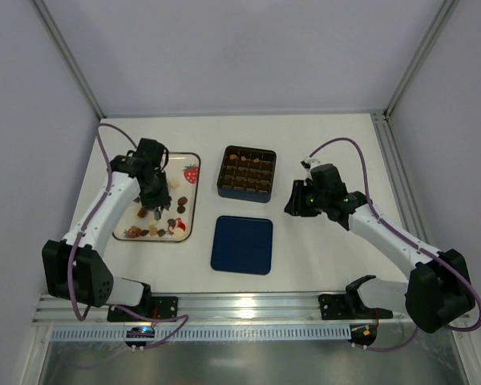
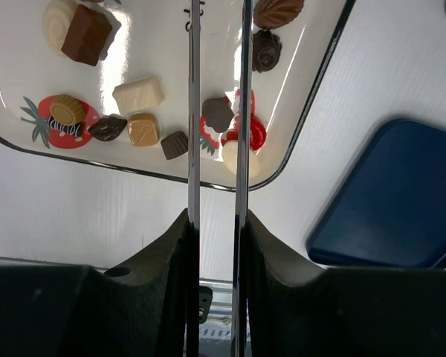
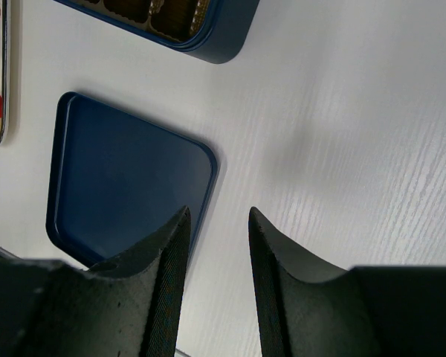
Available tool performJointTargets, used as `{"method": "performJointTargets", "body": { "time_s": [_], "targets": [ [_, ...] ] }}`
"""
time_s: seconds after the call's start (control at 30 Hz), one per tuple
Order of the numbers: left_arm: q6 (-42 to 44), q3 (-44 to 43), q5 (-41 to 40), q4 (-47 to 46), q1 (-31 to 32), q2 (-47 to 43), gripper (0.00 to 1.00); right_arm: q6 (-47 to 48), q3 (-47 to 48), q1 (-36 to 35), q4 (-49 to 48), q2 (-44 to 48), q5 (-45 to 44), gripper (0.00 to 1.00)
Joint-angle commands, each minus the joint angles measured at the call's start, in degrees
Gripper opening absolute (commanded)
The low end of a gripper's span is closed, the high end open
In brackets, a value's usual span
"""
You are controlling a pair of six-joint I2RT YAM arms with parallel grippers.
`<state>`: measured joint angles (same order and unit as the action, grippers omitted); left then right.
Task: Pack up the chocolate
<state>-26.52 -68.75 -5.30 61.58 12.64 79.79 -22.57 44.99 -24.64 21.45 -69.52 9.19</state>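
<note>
You have chocolate pieces (image 2: 137, 94) lying loose on the strawberry-printed tray (image 2: 163, 41): white, tan and dark brown, blocky, oval or shell-shaped, mostly apart. One brown block touches a white round.

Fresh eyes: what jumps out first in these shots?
The white strawberry-print tray on the left, scattered with small chocolates in dark brown, tan and cream, with the left gripper right over it. At centre sits the dark-blue box with a brown grid insert, its flat blue lid lying nearer the arms. The right gripper hovers open and empty, right of the box.
</note>
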Motion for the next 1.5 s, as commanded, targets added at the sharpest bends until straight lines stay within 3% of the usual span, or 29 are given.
{"method": "performJointTargets", "body": {
  "time_s": [0.0,0.33,0.5,0.73,0.87,1.13,1.47],
  "targets": [
    [-0.5,-5.5,1.1,1.3,1.7,-2.0,0.24,0.7,0.8,-0.1,-1.0,0.7,-0.2,0.40],
    [-4.9,-22.7,-0.7,1.0,14.2,9.6,0.24,0.8,2.2,0.0,1.5,2.5,-3.0,0.40],
    [-6.4,-37.0,-0.9,1.0,21.8,21.7,0.24,1.0,3.3,1.1,4.3,4.4,-5.2,0.40],
    [-6.9,-53.6,0.4,2.1,27.2,37.0,0.25,2.1,3.6,3.4,7.5,7.0,-5.5,0.40],
    [-7.1,-58.5,1.3,1.8,28.5,42.1,0.25,2.4,3.1,4.3,8.2,8.3,-5.6,0.40],
    [-7.6,-60.1,1.9,1.0,29.1,46.0,0.26,2.3,2.7,4.5,8.2,8.5,-4.8,0.40],
    [-6.9,-60.1,1.7,0.6,29.1,45.9,0.38,2.3,2.8,4.5,7.9,8.2,-4.4,0.40]
  ]
}}
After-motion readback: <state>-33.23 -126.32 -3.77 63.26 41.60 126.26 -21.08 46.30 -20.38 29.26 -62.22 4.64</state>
